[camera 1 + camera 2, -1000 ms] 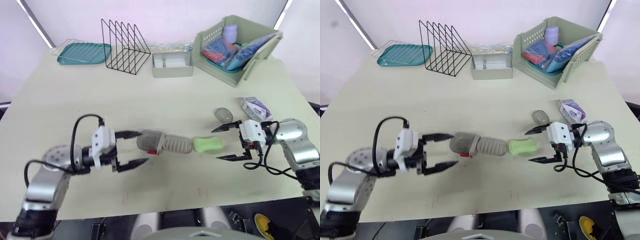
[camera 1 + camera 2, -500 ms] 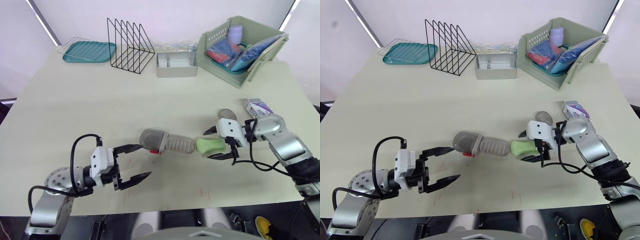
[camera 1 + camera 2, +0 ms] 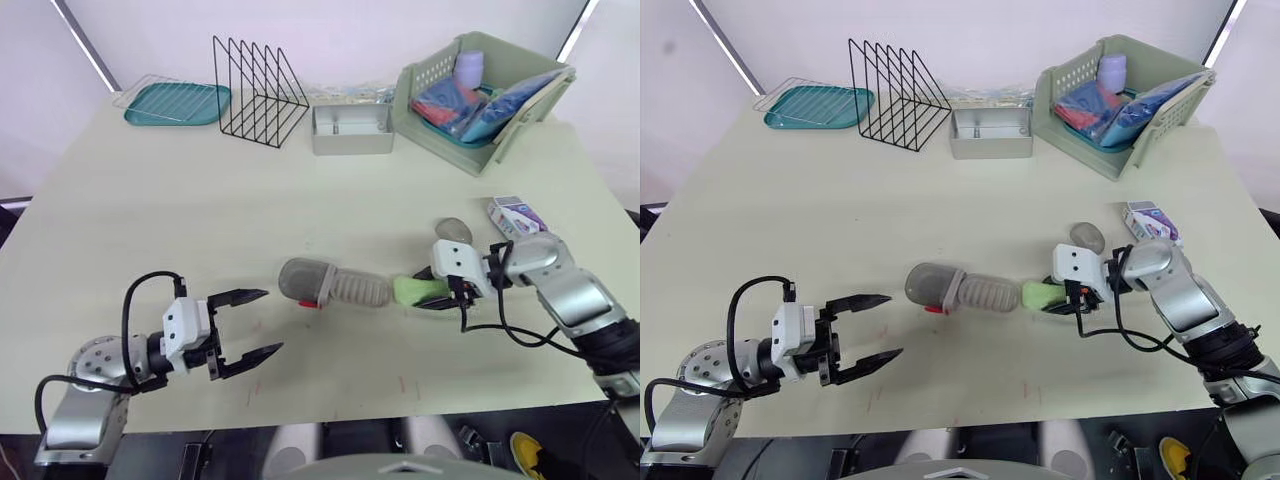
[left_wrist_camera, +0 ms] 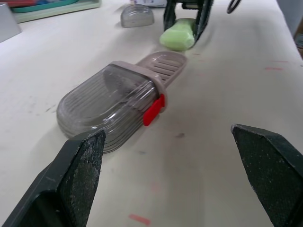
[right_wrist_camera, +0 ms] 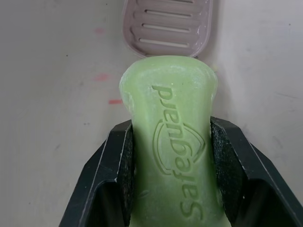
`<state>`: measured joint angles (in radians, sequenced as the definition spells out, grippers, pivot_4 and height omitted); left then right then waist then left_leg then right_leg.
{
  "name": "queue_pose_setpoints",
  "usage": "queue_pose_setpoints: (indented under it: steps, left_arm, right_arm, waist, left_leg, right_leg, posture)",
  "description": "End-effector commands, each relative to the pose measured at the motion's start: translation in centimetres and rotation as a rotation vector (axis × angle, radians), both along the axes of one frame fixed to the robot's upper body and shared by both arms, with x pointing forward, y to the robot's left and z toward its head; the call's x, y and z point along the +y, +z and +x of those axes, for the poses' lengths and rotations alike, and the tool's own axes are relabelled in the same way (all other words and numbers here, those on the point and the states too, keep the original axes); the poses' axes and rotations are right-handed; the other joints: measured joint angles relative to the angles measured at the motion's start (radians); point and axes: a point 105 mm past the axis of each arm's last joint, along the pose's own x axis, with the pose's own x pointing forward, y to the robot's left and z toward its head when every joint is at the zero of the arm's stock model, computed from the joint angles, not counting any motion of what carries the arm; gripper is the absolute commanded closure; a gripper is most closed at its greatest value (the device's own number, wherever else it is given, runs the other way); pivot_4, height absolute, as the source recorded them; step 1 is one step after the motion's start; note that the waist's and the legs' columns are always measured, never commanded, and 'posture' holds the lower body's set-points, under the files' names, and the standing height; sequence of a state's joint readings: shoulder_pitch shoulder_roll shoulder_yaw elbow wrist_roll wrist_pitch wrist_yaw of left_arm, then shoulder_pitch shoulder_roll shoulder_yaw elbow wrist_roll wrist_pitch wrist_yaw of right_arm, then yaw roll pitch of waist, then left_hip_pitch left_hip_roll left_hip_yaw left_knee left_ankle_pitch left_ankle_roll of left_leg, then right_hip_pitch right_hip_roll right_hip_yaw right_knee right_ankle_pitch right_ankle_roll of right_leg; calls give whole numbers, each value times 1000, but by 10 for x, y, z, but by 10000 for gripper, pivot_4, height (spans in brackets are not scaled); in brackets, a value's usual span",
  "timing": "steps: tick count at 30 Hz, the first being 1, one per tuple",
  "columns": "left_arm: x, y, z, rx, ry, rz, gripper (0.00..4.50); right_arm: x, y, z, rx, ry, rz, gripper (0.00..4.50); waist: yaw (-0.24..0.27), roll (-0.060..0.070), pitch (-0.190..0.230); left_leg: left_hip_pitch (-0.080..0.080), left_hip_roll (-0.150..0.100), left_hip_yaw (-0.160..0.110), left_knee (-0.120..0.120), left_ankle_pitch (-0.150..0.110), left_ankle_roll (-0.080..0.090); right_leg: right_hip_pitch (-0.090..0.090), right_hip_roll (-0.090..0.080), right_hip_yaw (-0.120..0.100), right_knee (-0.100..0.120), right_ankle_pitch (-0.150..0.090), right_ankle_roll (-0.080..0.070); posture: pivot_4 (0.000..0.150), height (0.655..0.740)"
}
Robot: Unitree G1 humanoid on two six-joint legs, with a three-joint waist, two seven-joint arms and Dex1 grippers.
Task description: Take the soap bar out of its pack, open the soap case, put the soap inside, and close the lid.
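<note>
Both pads (image 5: 124, 172) of right tool (image 5: 170, 126) against embossed soap bar (image 5: 173, 158)

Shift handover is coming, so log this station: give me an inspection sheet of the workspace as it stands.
Surface: pale table, faint red marks near the front edge.
Job's things: green soap unwrapped, at the tray end of the open soap case; soap pack near the right arm.
Clutter: teal tray, wire rack, metal box, basket of packets, grey cap.
Grippers: left gripper open, empty; right gripper, fingers shut on the soap.
Cables: black cable loops at both wrists.
Surroundings: pale walls; yellow-and-black object on the floor.
</note>
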<state>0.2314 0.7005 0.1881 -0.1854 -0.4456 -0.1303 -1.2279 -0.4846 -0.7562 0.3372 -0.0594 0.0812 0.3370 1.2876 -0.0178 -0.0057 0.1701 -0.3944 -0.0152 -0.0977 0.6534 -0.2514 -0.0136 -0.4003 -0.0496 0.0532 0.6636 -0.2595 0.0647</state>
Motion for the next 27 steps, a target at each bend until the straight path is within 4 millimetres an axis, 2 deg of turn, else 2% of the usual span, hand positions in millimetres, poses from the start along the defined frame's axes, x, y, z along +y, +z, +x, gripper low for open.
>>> queue_pose_setpoints:
  steps: [1, 4, 7, 9, 11, 17, 27]
  left_arm:
    - [0, 7, -2, -38, -18, 5, 0]
    - [1, 11, 0, -47, -8, -6, 0]
    - [2, 10, 1, -52, -2, -1, 0]
    - [1, 9, 0, -52, 4, -2, 0]
    - [-4, 11, 1, -53, 17, -19, 0]
    - [-8, 14, 2, -65, 26, -25, 0]
    - [-8, 13, 1, -60, 39, -20, 0]
  right_arm:
    - [1, 17, 1, -51, 33, 22, 28454]
    - [11, 36, -3, -77, 83, 54, 28454]
    - [30, 55, -4, -68, 61, 107, 28454]
    - [45, 60, -3, -52, 33, 124, 28454]
    - [61, 57, -1, -41, -6, 119, 28454]
    - [85, 40, 1, -27, -77, 101, 28454]
    - [99, 35, -3, -16, -71, 93, 28454]
  waist:
    - [0, 0, 0]
    - [-1, 0, 0]
    - [-6, 0, 0]
    - [-9, 0, 0]
    - [-12, 0, 0]
    - [-12, 0, 0]
    - [-21, 0, 0]
  left_leg:
    - [0, 0, 0, 0, 0, 0]
    - [0, 0, 0, 0, 0, 0]
    - [0, 1, 0, 0, 0, 0]
    - [0, 1, -1, -1, 0, 0]
    - [0, 1, -2, -1, 0, 0]
    - [-1, 0, -2, -1, 0, 0]
    - [-1, 0, -3, -1, 0, 0]
  right_leg:
    - [0, 0, 0, 0, 0, 0]
    - [0, 0, 0, 0, 0, 0]
    - [0, 0, 0, 0, 0, 0]
    - [0, 1, -1, 0, 0, 0]
    - [0, 1, -1, 0, 0, 0]
    - [0, -1, -1, 0, 0, 0]
    - [0, 0, -2, 0, 0, 0]
  posture:
    - [1500, 7400]
    - [1500, 7400]
    - [1500, 7400]
    - [1500, 7400]
    - [1500, 7400]
    - [1500, 7400]
    - [1500, 7400]
